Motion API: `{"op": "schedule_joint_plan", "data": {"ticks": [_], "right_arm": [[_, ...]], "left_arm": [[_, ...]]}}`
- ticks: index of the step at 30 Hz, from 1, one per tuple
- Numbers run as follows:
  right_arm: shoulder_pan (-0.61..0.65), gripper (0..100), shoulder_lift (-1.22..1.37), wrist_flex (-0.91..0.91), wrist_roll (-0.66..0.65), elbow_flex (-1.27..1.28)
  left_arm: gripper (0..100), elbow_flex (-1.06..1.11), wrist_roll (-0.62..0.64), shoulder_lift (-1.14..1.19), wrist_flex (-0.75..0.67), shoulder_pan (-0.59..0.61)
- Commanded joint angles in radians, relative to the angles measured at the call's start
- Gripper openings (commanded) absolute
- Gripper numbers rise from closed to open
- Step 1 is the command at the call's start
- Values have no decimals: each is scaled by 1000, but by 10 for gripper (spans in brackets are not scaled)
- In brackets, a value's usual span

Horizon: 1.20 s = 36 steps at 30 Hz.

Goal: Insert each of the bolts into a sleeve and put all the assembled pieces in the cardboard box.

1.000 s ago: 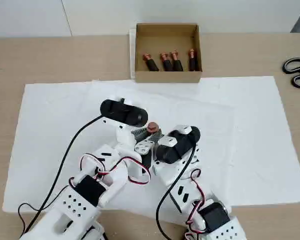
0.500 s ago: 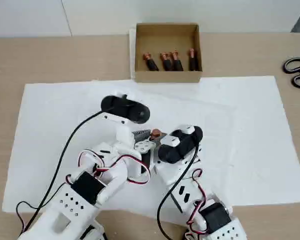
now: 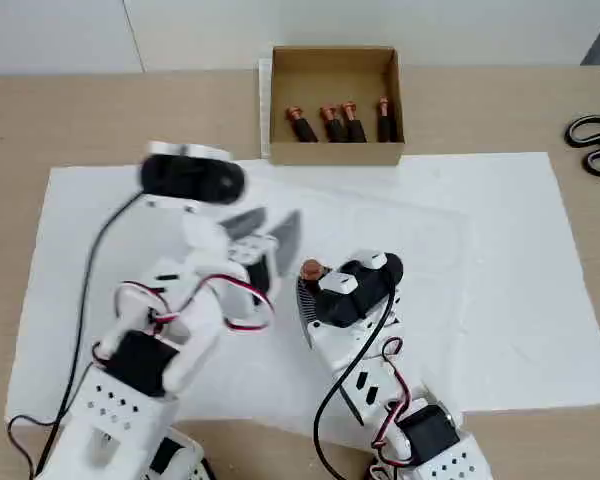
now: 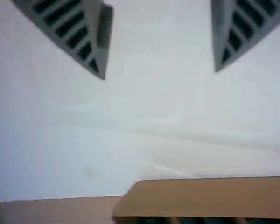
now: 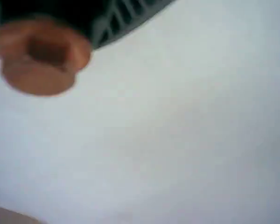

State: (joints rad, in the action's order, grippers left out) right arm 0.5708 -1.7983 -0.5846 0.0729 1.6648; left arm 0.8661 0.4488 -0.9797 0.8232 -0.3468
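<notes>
Left gripper (image 3: 263, 236): jaws spread wide, nothing between them. A second ago it sat pinched up against the bolt beside the other arm. It has since let go and swung off to its own side, over the white sheet (image 3: 500, 260).

Right gripper (image 3: 307, 284): clamped on the bolt (image 3: 311, 268), copper head poking out, well short of the cardboard box (image 3: 335, 153).

Your reading: the two-arm mating step looks finished, so this piece is next for the box, where four assembled pieces (image 3: 340, 123) already lie in a row.

Views: the right wrist view gives you the copper head close up with a dark body behind it, likely its sleeve (image 5: 37, 10); from above the arm covers that. The left wrist view confirms bare sheet between the fingers (image 4: 79, 32), with the box wall ahead. The high view adds scissors (image 3: 595, 140) at the table's right edge.
</notes>
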Motion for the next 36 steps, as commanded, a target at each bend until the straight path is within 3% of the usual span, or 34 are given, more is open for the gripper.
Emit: {"op": "schedule_joint_plan", "data": {"ticks": [1,6,10,14,26,36], "right_arm": [[-81,4,-15,33,8,-23],[-268,4,-13,12,2,-74],[-357,4,-10,-54,-91,-183],[-367,4,116,-28,-135,-387],[-372,4,1419,136,-144,-1401],[-415,4,2247,263,-146,-2150]], "left_arm": [[145,-53,-3,-14,84,138],[148,-50,-15,-14,256,353],[148,-45,-164,-14,347,497],[148,-44,-311,-14,400,546],[146,39,-420,-14,417,549],[145,53,-445,-14,417,549]]}}
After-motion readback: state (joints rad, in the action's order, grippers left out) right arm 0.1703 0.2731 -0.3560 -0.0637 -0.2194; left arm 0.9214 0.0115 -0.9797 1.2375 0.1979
